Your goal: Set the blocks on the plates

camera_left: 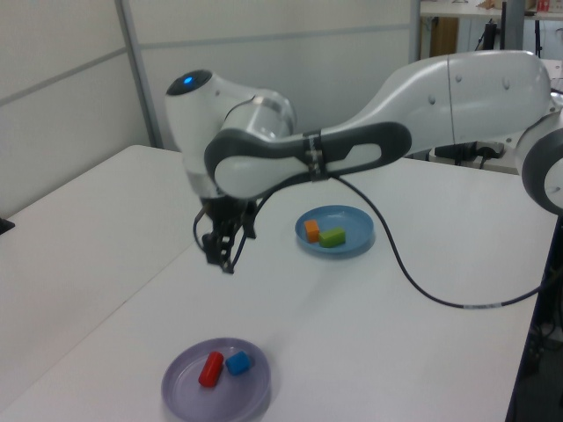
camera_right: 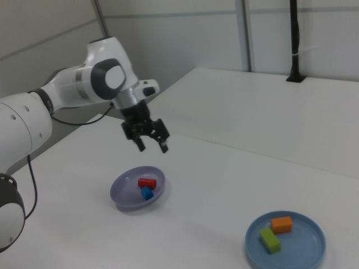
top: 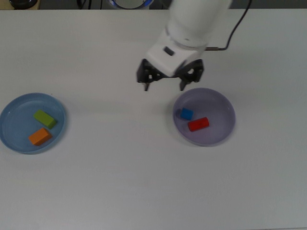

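In the top view, going from left to right: the light blue plate (top: 9,125) lies near the top view's left edge of the worktop (top: 120,182), and it holds 2 blocks, the green block (top: 44,118) and the orange block (top: 40,136), close together but apart; the gripper (top: 164,82) hangs above bare worktop, beside the far rim of the purple plate (top: 218,103), with its fingers (top: 146,81) spread wide and nothing between them; the purple plate holds the other 2 blocks, the blue block (top: 186,114) just beside the red block (top: 198,124).

All 4 blocks lie on plates, so I judge that the placing is done and the step in hand is only the retreat of the arm; to do it well, the gripper should go up and away from the purple plate, with the fingers kept high, so that they do not catch the raised rim or push the plate.

The room is good; between the 2 plates the worktop is wide and bare, and both plates lie well inside its edges; the cable (camera_left: 413,281) of the arm hangs low over the worktop in the left view, on the purple plate's side, so a sweep in that direction could drag it.
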